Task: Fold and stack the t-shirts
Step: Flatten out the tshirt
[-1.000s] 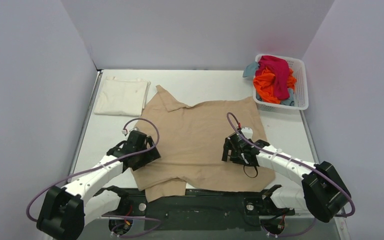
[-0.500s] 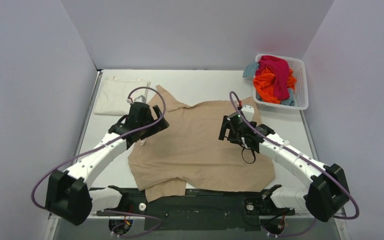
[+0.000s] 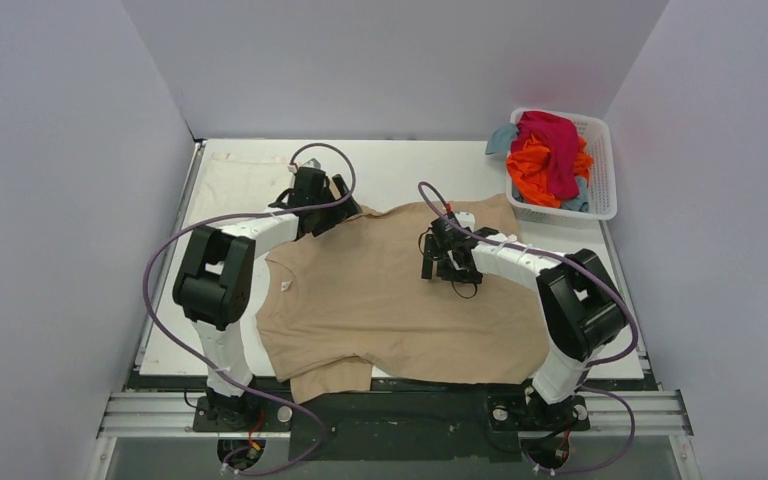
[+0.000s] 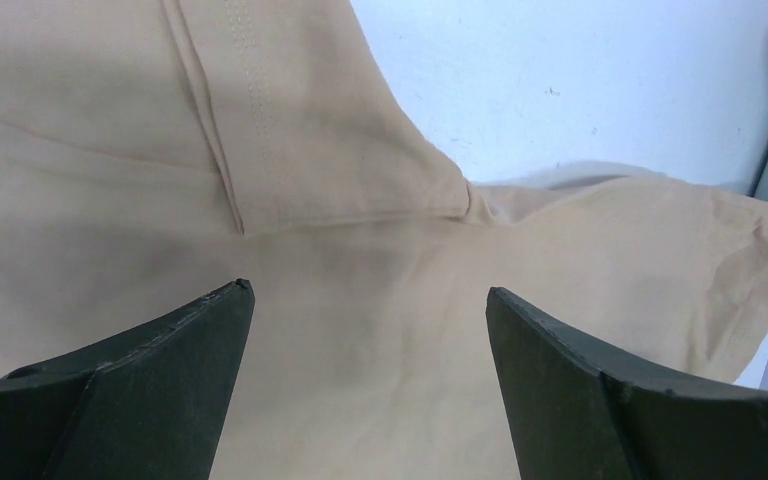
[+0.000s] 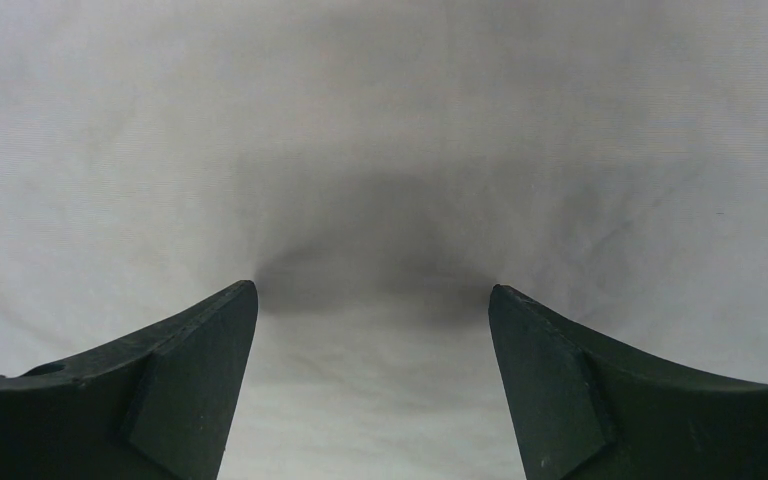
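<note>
A large tan t-shirt [image 3: 400,300] lies spread flat across the table, its small white neck label [image 3: 285,286] at the left edge. My left gripper [image 3: 338,208] hangs open over its far left sleeve; in the left wrist view the left gripper [image 4: 370,300] shows the sleeve seam [image 4: 245,150] and nothing between its fingers. My right gripper [image 3: 430,255] stands open low over the shirt's far middle, and the right gripper [image 5: 373,290] has only smooth cloth [image 5: 380,130] beneath it. A folded cream-white t-shirt [image 3: 230,185] lies at the back left.
A white mesh basket [image 3: 600,170] at the back right holds a magenta shirt [image 3: 550,140], an orange shirt [image 3: 540,170] and a teal shirt [image 3: 502,138]. Grey walls close in the table on three sides. The shirt's near sleeve [image 3: 330,380] hangs over the front edge.
Both arms have swung away from the near edge toward the back. The left gripper went from the shirt's near left side to its far sleeve; the right moved back and left. Both stayed open.
</note>
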